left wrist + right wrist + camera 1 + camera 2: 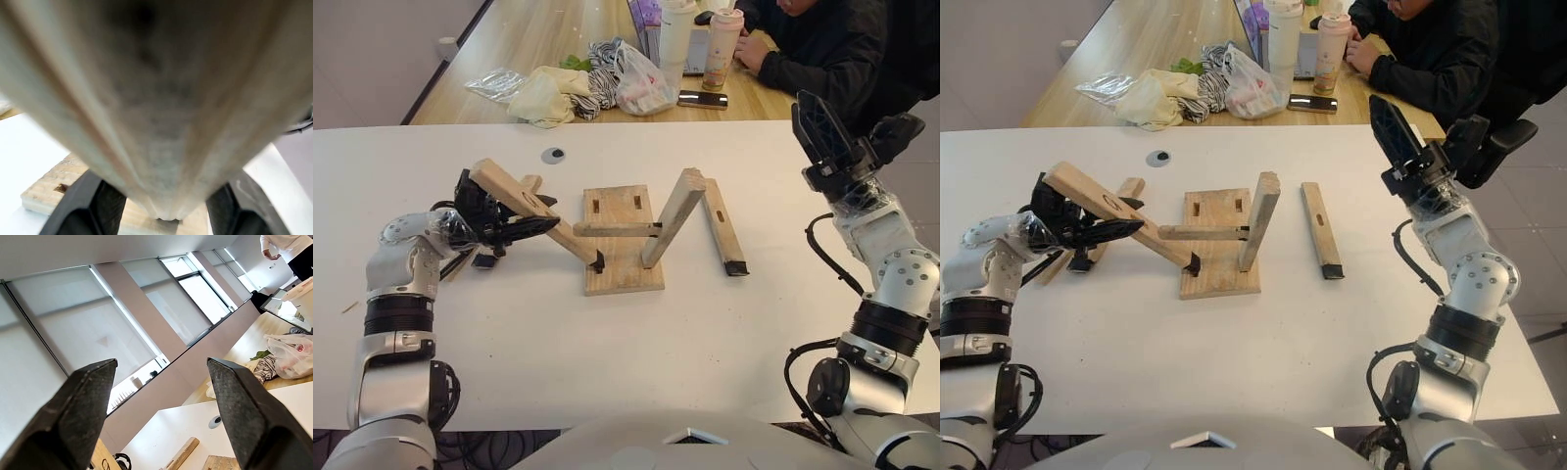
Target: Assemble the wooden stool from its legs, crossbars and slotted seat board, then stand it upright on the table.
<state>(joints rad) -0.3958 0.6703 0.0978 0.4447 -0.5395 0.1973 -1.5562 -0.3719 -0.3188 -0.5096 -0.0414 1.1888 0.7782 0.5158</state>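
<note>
The slotted seat board lies flat in the middle of the white table. My left gripper is shut on a wooden leg that slants from upper left down to the board's left edge, seen close up as the leg in the left wrist view. A crossbar sticks out level from a second leg that leans upright on the board. A third leg lies flat to the right of the board. My right gripper is open, raised above the table's right side, and its fingertips point up.
More wooden pieces lie behind and under my left gripper, with a small black part beside them. A grey disc sits on the table behind them. The far wooden table holds bags and bottles, and a person sits at it.
</note>
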